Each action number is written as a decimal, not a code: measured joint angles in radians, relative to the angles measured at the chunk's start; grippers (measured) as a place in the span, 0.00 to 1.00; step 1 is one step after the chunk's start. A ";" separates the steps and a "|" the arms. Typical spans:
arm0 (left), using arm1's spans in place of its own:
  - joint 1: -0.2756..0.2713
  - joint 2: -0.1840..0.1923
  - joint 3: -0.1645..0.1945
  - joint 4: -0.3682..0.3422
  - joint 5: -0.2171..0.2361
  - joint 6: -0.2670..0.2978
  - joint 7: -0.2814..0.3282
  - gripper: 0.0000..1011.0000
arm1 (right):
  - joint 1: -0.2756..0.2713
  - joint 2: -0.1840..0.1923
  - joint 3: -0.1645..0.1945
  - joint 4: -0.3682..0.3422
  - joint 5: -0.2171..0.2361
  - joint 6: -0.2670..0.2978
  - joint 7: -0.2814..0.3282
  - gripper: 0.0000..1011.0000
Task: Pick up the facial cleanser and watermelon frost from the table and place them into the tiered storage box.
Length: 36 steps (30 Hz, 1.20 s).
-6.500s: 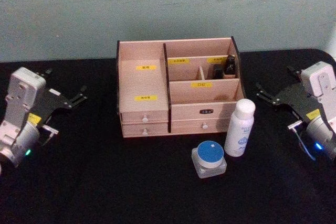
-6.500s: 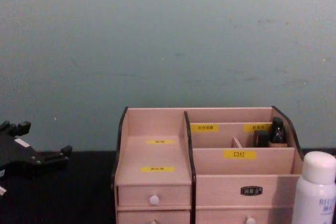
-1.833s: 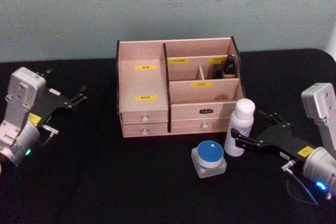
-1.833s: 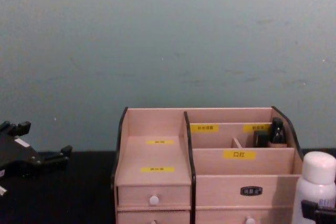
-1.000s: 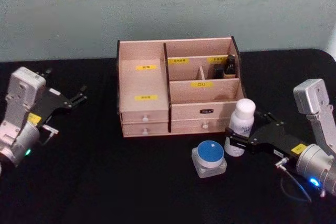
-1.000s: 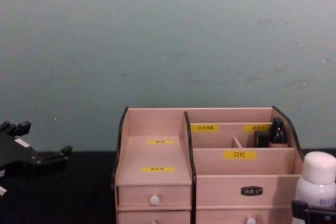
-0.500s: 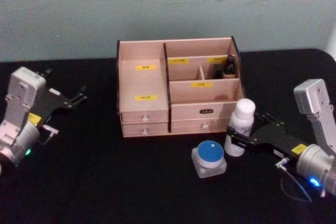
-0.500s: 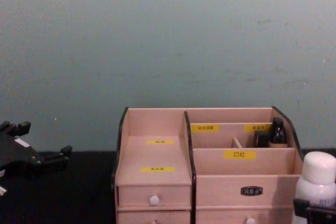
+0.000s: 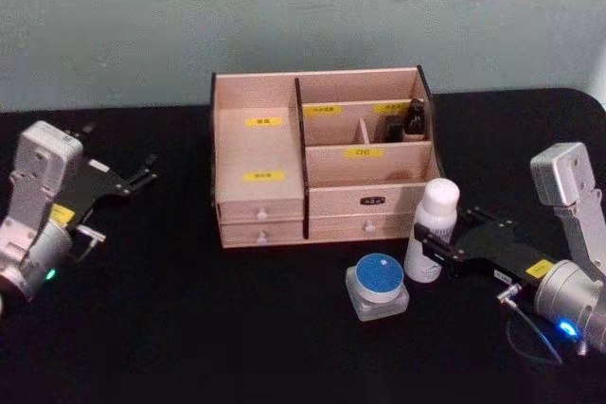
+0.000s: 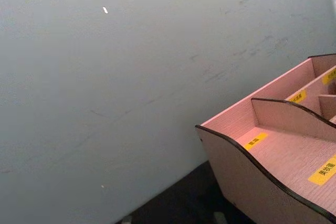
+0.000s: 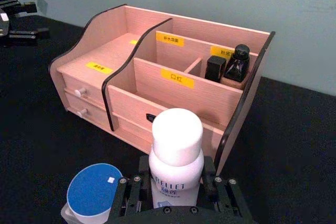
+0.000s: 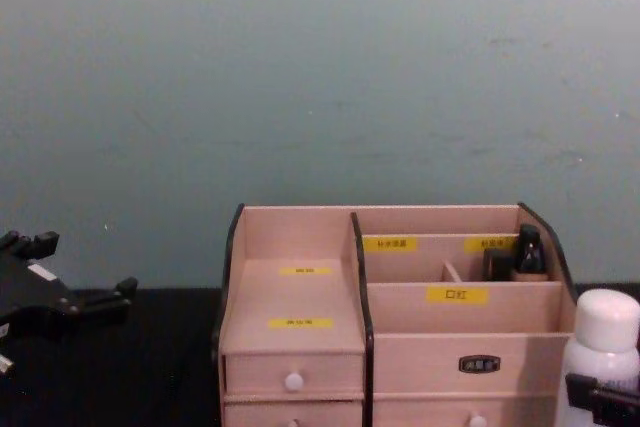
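Observation:
The facial cleanser [image 9: 434,229], a tall white bottle, stands on the black table in front of the tiered storage box's [image 9: 260,153] right end. My right gripper [image 9: 428,251] is shut on the bottle's middle; in the right wrist view its fingers [image 11: 140,179] press both sides of the facial cleanser [image 11: 176,156]. The watermelon frost [image 9: 378,283], a squat jar with a blue lid, sits on the table just left of the bottle and apart from the gripper. My left gripper [image 9: 121,150] rests open at the table's far left.
A small dark bottle [image 9: 414,118] and a dark block stand in the box's rear right compartment. The box's left stepped shelf [image 11: 105,56] and front right compartment [image 11: 157,100] hold nothing. Black table spreads in front and to both sides.
Over the earlier frames my right arm came in from the far right and brought its fingers around the bottle. In the last half second it barely moved. The left arm stayed still.

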 joint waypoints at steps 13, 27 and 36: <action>0.000 0.000 0.000 0.000 0.000 0.000 0.000 0.99 | 0.000 0.000 0.000 0.000 0.001 -0.001 0.000 0.59; 0.000 0.000 0.000 0.000 0.000 0.000 0.000 0.99 | -0.024 0.012 0.063 -0.050 0.043 -0.013 0.062 0.59; 0.000 0.000 0.000 0.000 0.000 0.000 0.000 0.99 | 0.027 0.031 0.070 -0.072 0.073 -0.005 0.092 0.59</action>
